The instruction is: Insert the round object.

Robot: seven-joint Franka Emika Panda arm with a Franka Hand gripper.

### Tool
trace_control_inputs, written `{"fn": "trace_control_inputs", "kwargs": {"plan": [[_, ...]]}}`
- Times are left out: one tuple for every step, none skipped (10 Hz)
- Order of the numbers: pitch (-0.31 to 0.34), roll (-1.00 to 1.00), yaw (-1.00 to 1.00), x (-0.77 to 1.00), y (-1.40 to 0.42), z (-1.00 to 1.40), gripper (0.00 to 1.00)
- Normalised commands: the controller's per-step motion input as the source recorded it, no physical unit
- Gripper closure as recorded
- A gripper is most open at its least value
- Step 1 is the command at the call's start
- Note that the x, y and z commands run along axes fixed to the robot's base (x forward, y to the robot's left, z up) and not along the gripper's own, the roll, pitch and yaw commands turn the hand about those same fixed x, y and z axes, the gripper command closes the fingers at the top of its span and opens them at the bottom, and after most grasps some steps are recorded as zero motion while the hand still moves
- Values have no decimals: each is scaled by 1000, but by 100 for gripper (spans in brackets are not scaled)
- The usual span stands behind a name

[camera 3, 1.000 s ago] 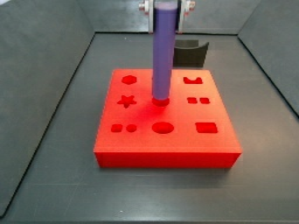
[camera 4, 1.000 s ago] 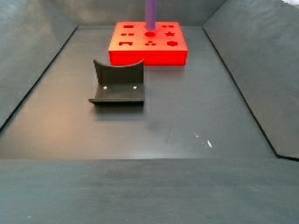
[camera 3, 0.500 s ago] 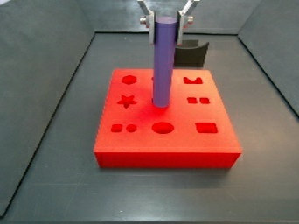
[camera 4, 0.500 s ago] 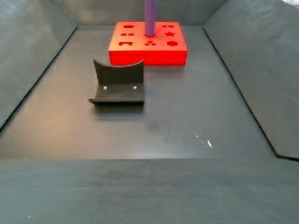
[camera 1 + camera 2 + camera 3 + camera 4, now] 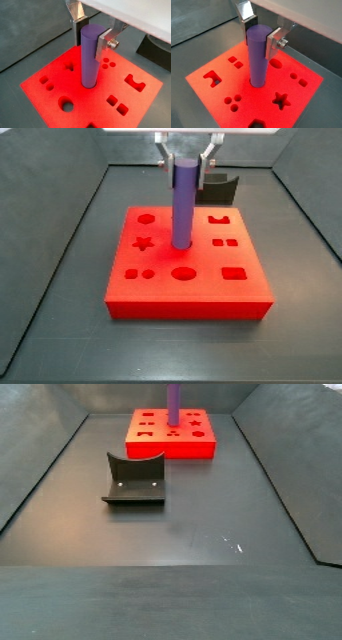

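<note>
The round object is a purple peg (image 5: 185, 203) that stands upright with its lower end in the middle hole of the red block (image 5: 201, 298). My gripper (image 5: 187, 160) is above the block, its two silver fingers pressed against the peg's top from both sides. Both wrist views show the peg (image 5: 90, 55) (image 5: 256, 55) between the pads of my gripper (image 5: 92, 44) (image 5: 260, 46), with its flat top just above them. In a side view only the peg's shaft (image 5: 173, 396) shows over the block (image 5: 147, 448); the gripper is cut off there.
The block has several shaped holes: star, round, square, notched (image 5: 221, 220). The dark fixture (image 5: 134, 482) stands on the floor apart from the block; it also shows behind the block (image 5: 221, 188). Dark sloped walls enclose the floor.
My gripper has come down with the peg in it. The peg's top sits lower and its lower end has gone further into the middle hole.
</note>
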Motion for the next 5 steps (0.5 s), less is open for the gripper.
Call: {"fn": "trace_control_inputs", "kwargs": {"plan": [[-7, 229, 0, 57, -217, -451, 100], [-137, 123, -11, 83, -146, -666, 100], [-156, 111, -83, 77, -43, -837, 100], [-143, 97, -114, 9, 0, -894, 100], [-116, 96, -106, 0, 14, -946, 100]]}}
